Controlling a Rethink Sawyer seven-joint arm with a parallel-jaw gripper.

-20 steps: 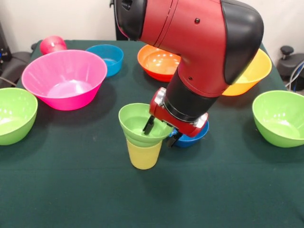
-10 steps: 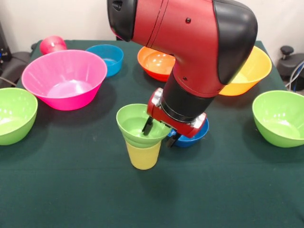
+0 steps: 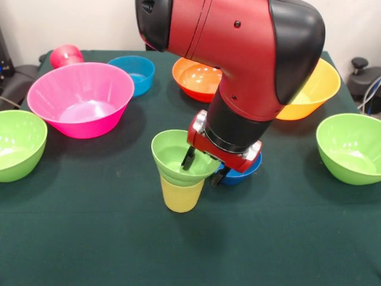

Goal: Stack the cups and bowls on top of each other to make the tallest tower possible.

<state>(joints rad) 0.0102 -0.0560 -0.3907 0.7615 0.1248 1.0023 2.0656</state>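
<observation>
A pale yellow cup (image 3: 181, 195) stands upright near the table's middle, with a small lime green bowl (image 3: 171, 156) seated in its mouth. My gripper (image 3: 203, 168) comes down over that bowl's right rim, one finger (image 3: 188, 159) inside the bowl and the other outside it, open around the rim. A small dark blue bowl (image 3: 247, 172) sits right behind the gripper, mostly hidden by it. A red cup (image 3: 65, 55) lies at the far left corner.
A big pink bowl (image 3: 80, 98) and a light blue bowl (image 3: 136, 70) sit at the left rear, an orange-red bowl (image 3: 193, 77) and a yellow-orange bowl (image 3: 315, 92) at the rear right. Large lime green bowls stand at the left edge (image 3: 15, 143) and the right edge (image 3: 351, 148).
The gripper and the small green bowl slid a little left, then back right by about the same amount. The yellow cup stayed under the bowl.
</observation>
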